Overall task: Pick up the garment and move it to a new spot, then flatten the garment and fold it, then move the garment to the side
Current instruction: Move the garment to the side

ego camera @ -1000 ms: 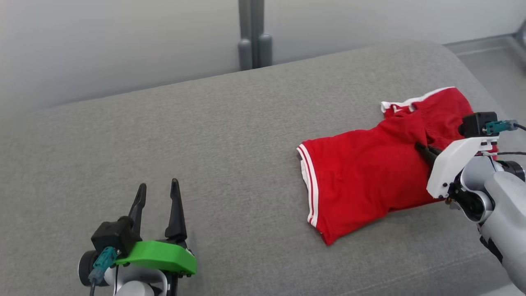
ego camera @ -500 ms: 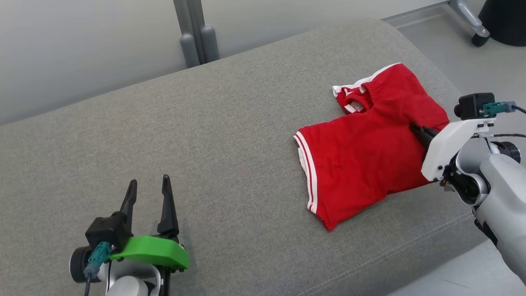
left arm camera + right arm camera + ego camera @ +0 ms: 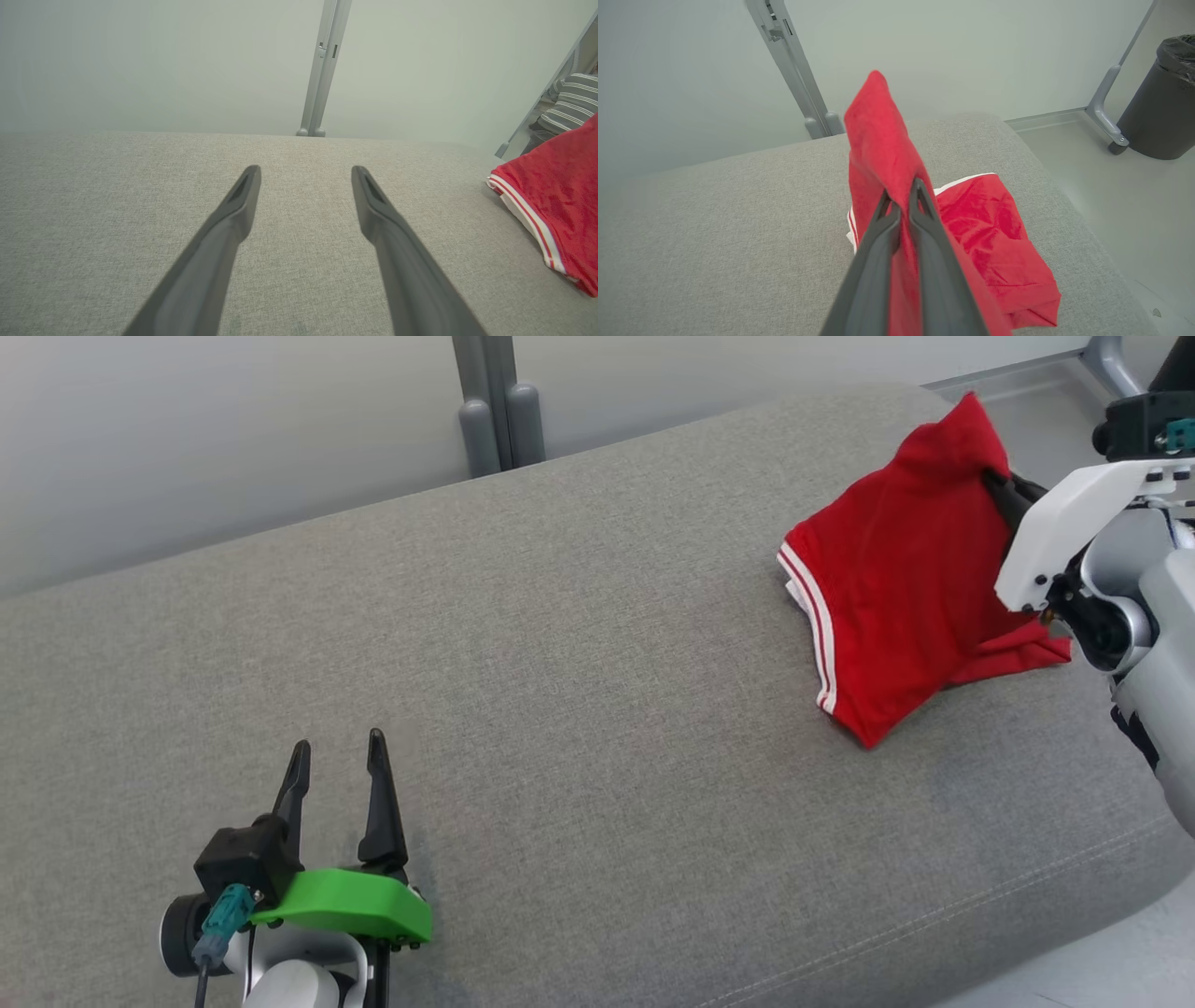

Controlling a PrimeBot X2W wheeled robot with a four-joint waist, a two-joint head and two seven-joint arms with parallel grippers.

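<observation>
The garment (image 3: 896, 579) is red with white stripes along one hem, at the right end of a grey cushioned surface (image 3: 560, 644). My right gripper (image 3: 1001, 485) is shut on a fold of it and holds that part raised, while the striped hem still rests on the cushion. In the right wrist view the red cloth (image 3: 882, 140) stands up between the pinched fingers of my right gripper (image 3: 902, 196). My left gripper (image 3: 336, 756) is open over bare cushion at the lower left, far from the garment. The left wrist view has the garment (image 3: 560, 200) at its right edge, with my left gripper (image 3: 306, 175) empty.
A grey post (image 3: 495, 401) stands behind the cushion against a pale wall. The cushion's right end and front edge drop to the floor. A dark bin (image 3: 1164, 102) and a metal leg (image 3: 1104, 116) stand on the floor to the right. A striped sleeve (image 3: 572, 100) of a person shows far right.
My right gripper has lifted the pinched part of the garment up and away from me, so the cloth now hangs bunched. The head camera has shifted. The left gripper stays open and has moved slightly.
</observation>
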